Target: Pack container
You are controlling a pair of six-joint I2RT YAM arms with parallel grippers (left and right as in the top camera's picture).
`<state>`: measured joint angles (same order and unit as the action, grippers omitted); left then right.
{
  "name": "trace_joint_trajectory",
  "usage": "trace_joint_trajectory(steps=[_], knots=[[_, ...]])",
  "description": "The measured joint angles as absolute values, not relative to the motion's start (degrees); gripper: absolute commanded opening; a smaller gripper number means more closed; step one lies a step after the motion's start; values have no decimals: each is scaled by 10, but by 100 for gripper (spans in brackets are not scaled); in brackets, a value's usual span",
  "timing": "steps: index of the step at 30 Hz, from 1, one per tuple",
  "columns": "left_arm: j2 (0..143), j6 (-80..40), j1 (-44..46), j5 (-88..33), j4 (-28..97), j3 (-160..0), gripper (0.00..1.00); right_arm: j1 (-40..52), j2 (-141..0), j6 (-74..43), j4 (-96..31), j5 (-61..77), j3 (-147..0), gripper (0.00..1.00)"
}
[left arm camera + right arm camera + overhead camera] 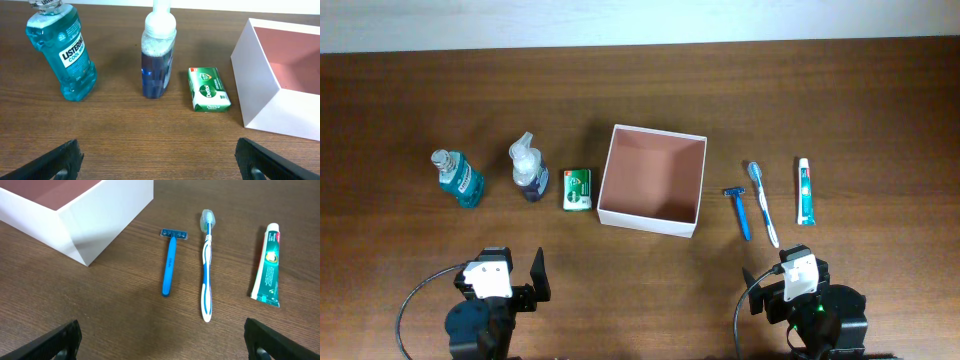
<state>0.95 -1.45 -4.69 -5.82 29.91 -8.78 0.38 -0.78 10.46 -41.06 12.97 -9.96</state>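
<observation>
Container (648, 219): square white-walled box, open top, at ctr of table (640, 90). On L-arm side: green soap pack (578, 189) just beside it, then pump bottle (527, 168) and mouthwash bottle (458, 178), both upright; on R-arm side: razor (738, 211), toothbrush (763, 203) and toothpaste tube (804, 190), lying roughly parallel, not touching. L gripper (160, 162) and R gripper (160, 340): at near table edge, jaws spread wide, gripping nothing, well apart from all items.
</observation>
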Motion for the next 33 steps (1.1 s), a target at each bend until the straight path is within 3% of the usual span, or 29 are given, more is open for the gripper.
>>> trace_joint_trajectory(steps=[10,15,25,33], knots=[[12,-30,-47,-65,262,-97,99,4,-8,104,-411,130,-100,99],[79,-42,-47,-46,270,-173,100,4,-8,105,-411,130,-100,99],[464,-8,-62,62,463,-565,99,4,-8,105,-411,130,-100,99],[759,39,-149,12,614,-888,99,4,-8,105,-411,130,-100,99]])
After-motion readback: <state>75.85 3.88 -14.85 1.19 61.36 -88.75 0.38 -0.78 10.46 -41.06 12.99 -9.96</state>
